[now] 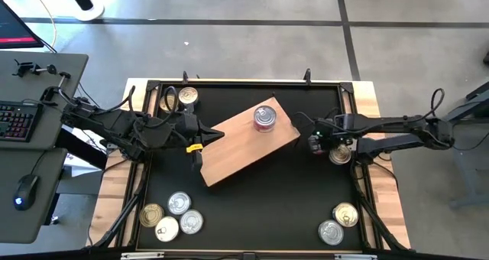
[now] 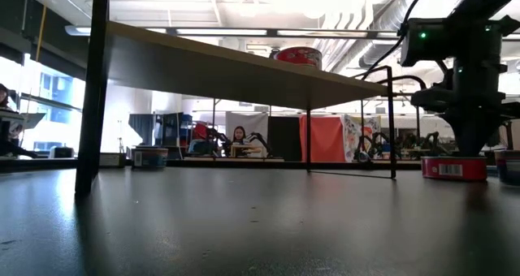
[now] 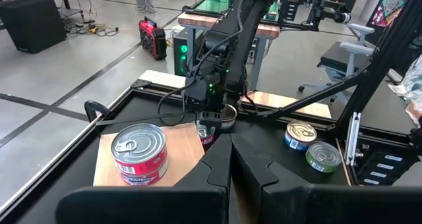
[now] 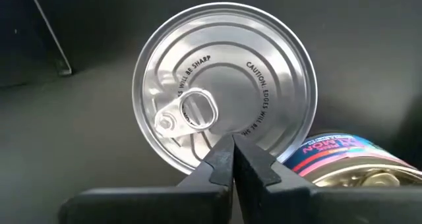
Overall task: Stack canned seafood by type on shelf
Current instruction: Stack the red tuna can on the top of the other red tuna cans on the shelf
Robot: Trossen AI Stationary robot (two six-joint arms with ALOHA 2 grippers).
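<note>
From above, the left end effector (image 1: 200, 136) rests at the shelf's (image 1: 237, 149) edge; the right end effector (image 1: 317, 143) hangs beside a tin (image 1: 341, 154) on the tabletop (image 1: 260, 206). A red-labelled tin (image 1: 264, 118) stands on the shelf. At the right wrist, fingers (image 4: 221, 161) pressed together sit over a silver tin (image 4: 224, 85). At the left wrist, the fingers (image 3: 217, 165) touch, empty.

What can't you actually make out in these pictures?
- Tin under the right pincer: in the high view the arm covers most of it.
- Silver tin in the right wrist view: its side label is out of sight, so its type is unknown.
- Shelf top in the low view: seen from below, only the red-labelled tin peeks over.
</note>
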